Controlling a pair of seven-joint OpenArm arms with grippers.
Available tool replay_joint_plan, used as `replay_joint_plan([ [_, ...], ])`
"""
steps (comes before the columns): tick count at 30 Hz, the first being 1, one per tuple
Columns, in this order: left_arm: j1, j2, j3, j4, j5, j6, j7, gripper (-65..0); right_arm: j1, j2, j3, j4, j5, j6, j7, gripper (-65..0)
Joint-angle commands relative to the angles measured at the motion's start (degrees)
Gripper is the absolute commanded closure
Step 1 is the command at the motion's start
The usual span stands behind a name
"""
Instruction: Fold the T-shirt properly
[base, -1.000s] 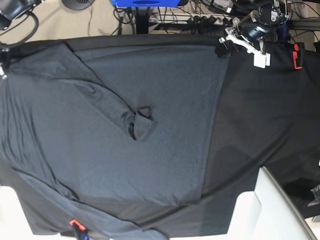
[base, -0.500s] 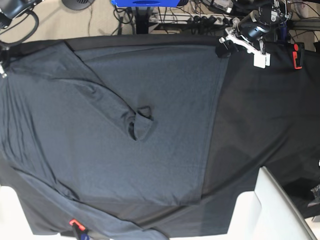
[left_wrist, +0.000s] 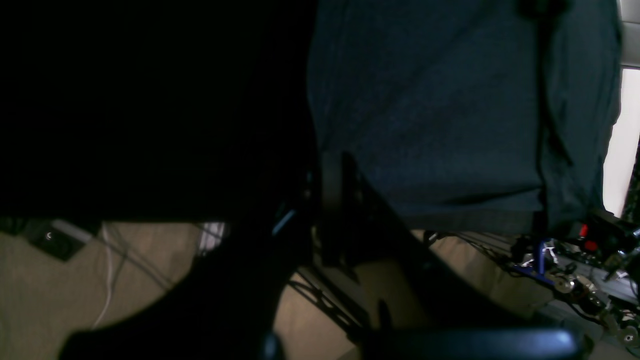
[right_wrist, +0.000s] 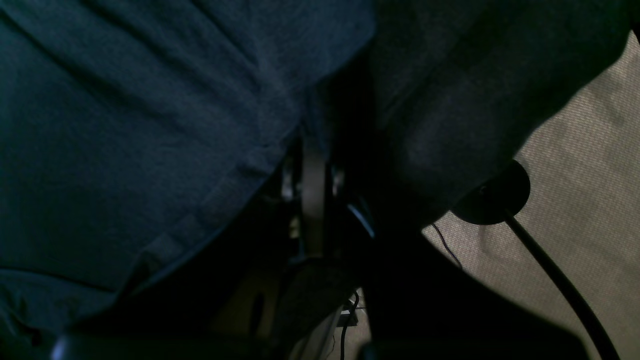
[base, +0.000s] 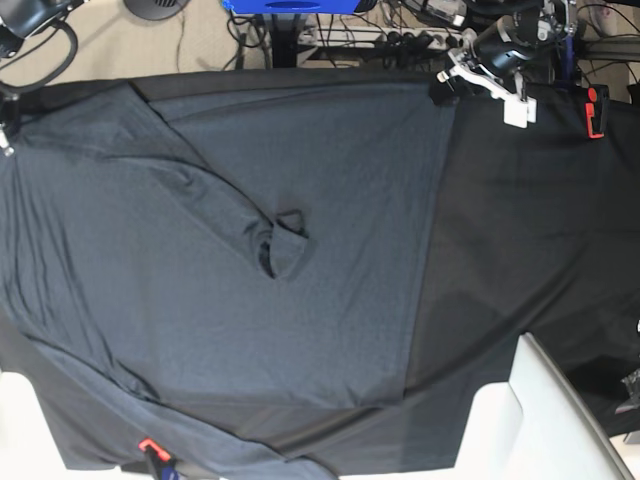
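Note:
The dark slate-grey T-shirt (base: 330, 300) lies spread over the black table cloth (base: 540, 220). One long sleeve (base: 200, 190) is folded diagonally across its body, with the cuff near the middle. My left gripper (base: 443, 92) is at the far edge, shut on the shirt's far right corner. In the left wrist view the left gripper (left_wrist: 332, 165) pinches the hem of the T-shirt (left_wrist: 450, 100). My right gripper (base: 5, 140) sits at the far left edge. In the right wrist view the right gripper (right_wrist: 312, 150) is shut on a fold of the T-shirt (right_wrist: 125, 100).
A white panel (base: 545, 420) juts in at the near right corner. A red clamp (base: 597, 108) holds the cloth at the far right and another red clamp (base: 150, 447) at the near left. Cables and a power strip (base: 400, 40) lie on the floor beyond the table.
My left gripper has shifted slightly toward the far edge, drawing the shirt's far right corner with it. The right side has not visibly moved.

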Motion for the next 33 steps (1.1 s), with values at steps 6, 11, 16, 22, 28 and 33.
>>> replay_joint_plan([
  [6, 0.1, -0.8, -0.5, 0.3, -0.5, -0.6, -0.5, 0.0, 0.4, 0.0, 0.3, 0.8, 0.5, 0.0, 1.0, -4.2],
  [11, -1.0, -0.8, -0.5, 0.3, -0.5, -0.6, -0.5, -2.8, 0.4, 0.0, 0.3, 1.2, 0.5, 0.0, 1.0, -26.9],
  [16, -1.1, -0.9, -0.4, 0.3, -0.5, -0.6, -0.5, -22.2, 0.5, 0.0, 3.9, 1.3, 0.3, -0.5, 1.0, -41.0],
  [22, -1.1, -0.9, -0.6, 0.4, -0.5, -0.6, -0.5, -49.2, 0.2, 0.1, 4.8, 2.8, 0.3, -1.6, 2.2, -41.1],
  [28, -1.1, -0.8, -5.1, 0.4, -0.5, -0.6, -0.5, -56.8, -1.6, -1.4, 4.4, 10.8, 0.2, -1.3, 4.1, -41.1],
  [33, -0.9, -0.9, -10.0, 2.6, -0.5, -0.6, -0.5, -56.6, -2.9, -2.1, -0.6, 17.0, 0.1, 2.9, 3.6, -41.1],
])
